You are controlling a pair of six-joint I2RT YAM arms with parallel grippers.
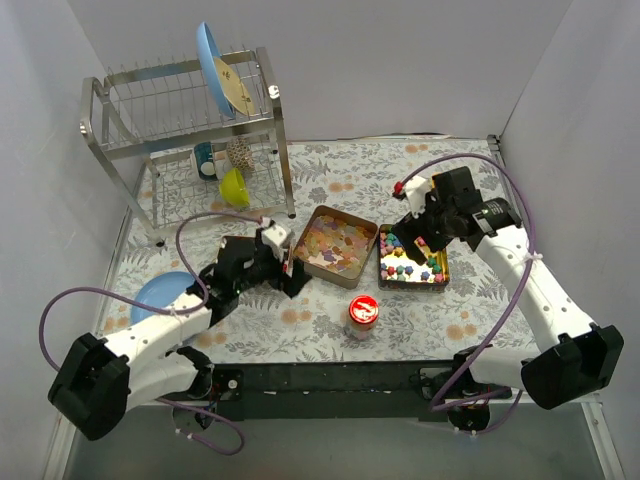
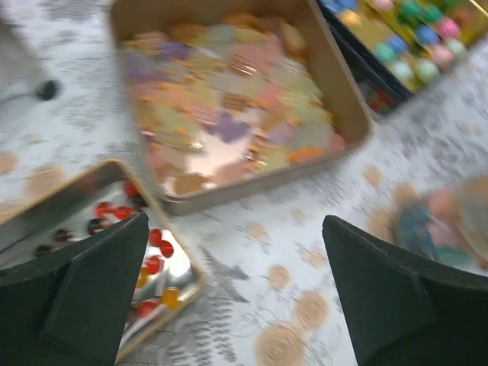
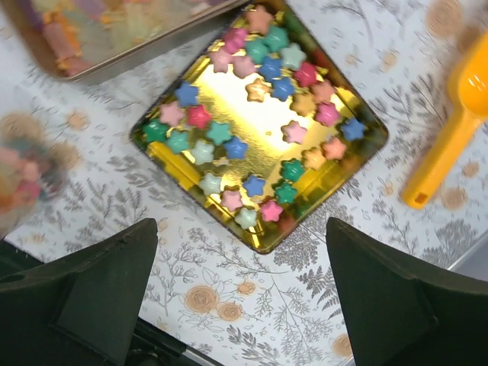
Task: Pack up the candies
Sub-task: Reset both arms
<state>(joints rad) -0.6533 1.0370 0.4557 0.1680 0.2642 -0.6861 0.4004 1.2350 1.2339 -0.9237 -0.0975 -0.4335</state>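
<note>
Three open tins hold the candies. Bright star-shaped candies (image 3: 293, 131) lie in a gold tin (image 3: 221, 95), just beyond my right gripper (image 3: 244, 297), which hangs open and empty over the cloth. Pale orange-yellow flat pieces (image 2: 229, 99) fill a larger tin (image 2: 259, 183) ahead of my left gripper (image 2: 236, 290), also open with nothing between its fingers. Red wrapped pieces (image 2: 156, 263) sit in a third tin (image 2: 171, 240) beside the left finger. From above, the flat-piece tin (image 1: 338, 245) and the star tin (image 1: 412, 262) stand side by side between the left gripper (image 1: 285, 265) and right gripper (image 1: 420, 235).
A small jar with a round red lid (image 1: 363, 313) stands in front of the tins. An orange plastic scoop (image 3: 450, 130) lies right of the star tin. A metal dish rack (image 1: 190, 130) stands at the back left, and a blue plate (image 1: 165, 295) lies under the left arm.
</note>
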